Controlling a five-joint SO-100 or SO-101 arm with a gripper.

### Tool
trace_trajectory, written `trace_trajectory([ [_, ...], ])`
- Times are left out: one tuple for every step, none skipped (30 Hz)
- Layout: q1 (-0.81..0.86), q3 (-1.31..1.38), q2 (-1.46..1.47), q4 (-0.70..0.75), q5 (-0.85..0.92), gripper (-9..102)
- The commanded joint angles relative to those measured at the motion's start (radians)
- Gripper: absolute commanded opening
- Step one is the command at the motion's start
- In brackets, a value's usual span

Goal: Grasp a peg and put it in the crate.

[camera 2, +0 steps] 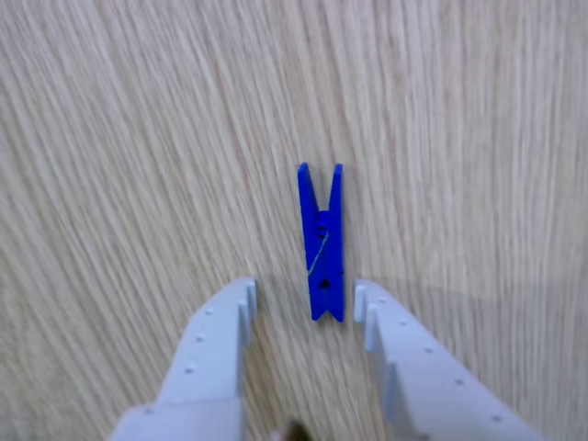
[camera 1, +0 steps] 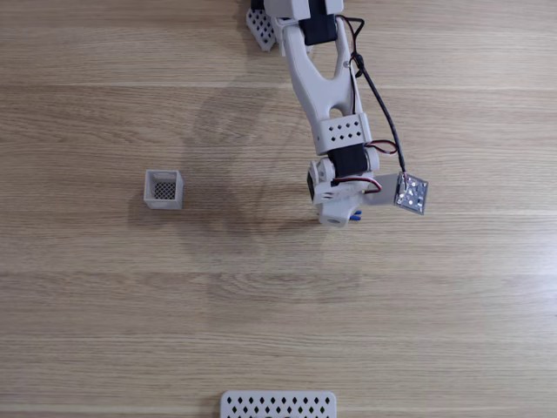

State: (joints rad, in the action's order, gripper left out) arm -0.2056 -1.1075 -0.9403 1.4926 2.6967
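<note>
Peg point(camera 2: 321, 246) between spread end effector point(camera 2: 305, 296) fingers (seemingly untouched), flat on table point(camera 2: 138, 138)

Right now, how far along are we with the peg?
Done: the arm has reached the peg, which lies flat on the table. In hand: the open claw straddles the peg's near end, not yet closed. Left: grip, lift, carry to the crate, which sits empty off to the left in the fixed view, and release.

Arm point(camera 1: 326, 96): white, reaching from the top edge of the fixed view down toward the middle, wrist bending downward. Gripper point(camera 2: 303, 303): pointing at the tabletop in the other view, its two pale fingers point(camera 2: 216, 344) standing spread apart, nothing pinched between them.
</note>
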Motion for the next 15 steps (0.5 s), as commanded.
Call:
trace_trajectory([
  [-0.002, 0.074, -0.037, -0.011, -0.048, 18],
  [-0.002, 0.074, -0.037, -0.011, -0.060, 18],
  [-0.002, 0.074, -0.037, -0.011, -0.071, 18],
  [-0.003, 0.072, -0.037, -0.011, -0.080, 17],
  [-0.003, 0.072, -0.035, -0.011, -0.087, 15],
  [-0.003, 0.072, -0.035, -0.011, -0.097, 13],
  [-0.003, 0.072, -0.035, -0.012, -0.106, 9],
  [-0.003, 0.072, -0.035, -0.014, -0.118, 5],
  [-0.003, 0.071, -0.037, -0.018, -0.132, 0],
  [-0.003, 0.069, -0.037, -0.025, -0.150, -3],
  [-0.003, 0.066, -0.043, -0.031, -0.173, -3],
  [-0.002, 0.058, -0.048, -0.037, -0.202, -2],
  [-0.002, 0.049, -0.051, -0.038, -0.236, -1],
  [0.005, 0.044, -0.057, -0.029, -0.253, 0],
  [0.009, 0.034, -0.069, -0.028, -0.272, 1],
])
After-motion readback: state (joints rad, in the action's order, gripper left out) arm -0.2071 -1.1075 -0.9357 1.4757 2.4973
